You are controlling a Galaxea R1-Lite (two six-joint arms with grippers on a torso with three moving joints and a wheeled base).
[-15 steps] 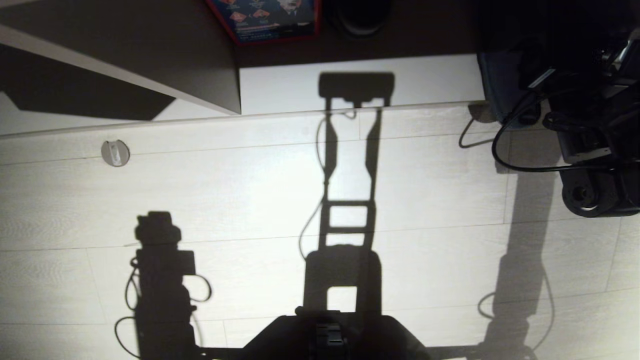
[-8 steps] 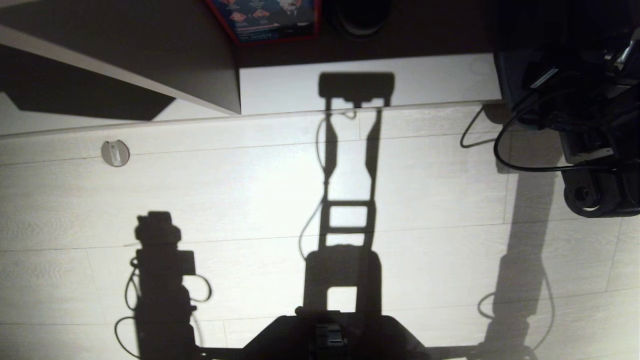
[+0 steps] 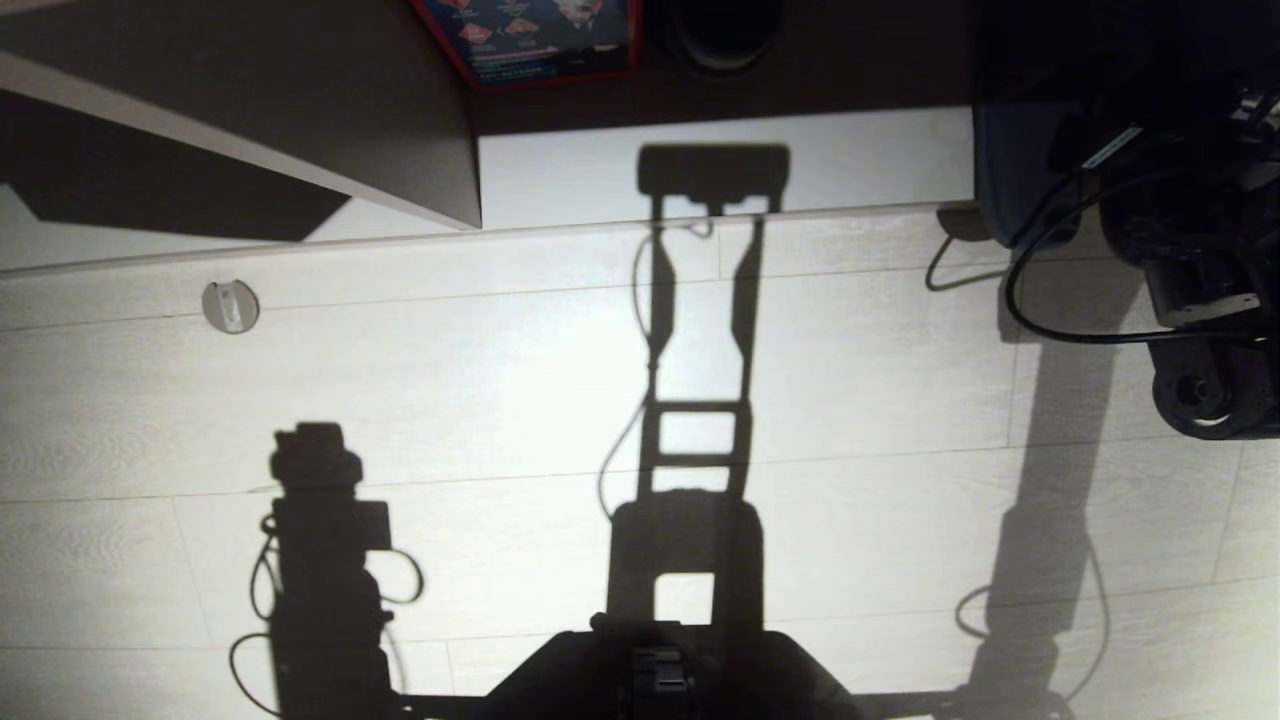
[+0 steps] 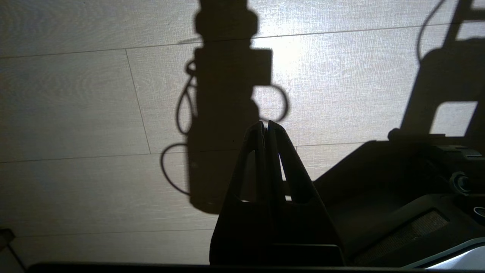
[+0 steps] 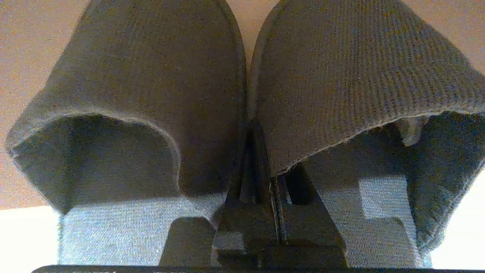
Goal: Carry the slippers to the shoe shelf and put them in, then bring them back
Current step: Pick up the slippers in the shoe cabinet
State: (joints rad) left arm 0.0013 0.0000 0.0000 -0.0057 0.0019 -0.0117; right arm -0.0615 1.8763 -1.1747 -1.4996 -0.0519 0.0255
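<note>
Two slippers (image 5: 242, 94) fill the right wrist view, side by side, toes pointing away, inner edges pressed together. Right gripper (image 5: 253, 125) wedged at that seam, jaws closed tight on the meeting inner edges of the pair. Grey-blue insoles lit pale nearer the camera; tan surface visible behind the toes.

None of that grip visible from the head view: only a dark mass of arm and looping cable (image 3: 1060, 300) at the far right edge, with a dark slipper-like shape (image 3: 1005, 180) half lost in shadow beside it.

Left gripper (image 4: 266, 127) seen only in the left wrist view, jaws pressed together on nothing, hanging above pale floor planks (image 4: 75, 113) beside the robot's dark base (image 4: 379, 189).

Across the head view: light wood-grain floor (image 3: 500, 380) crossed by sharp shadows of arms and torso, a small round metal disc (image 3: 230, 306) set in it at left. Beyond, a white base board (image 3: 560, 170), a dark slanted panel (image 3: 300, 90), a red-edged printed box (image 3: 530, 40) and a dark round object (image 3: 718, 35) at the top.
</note>
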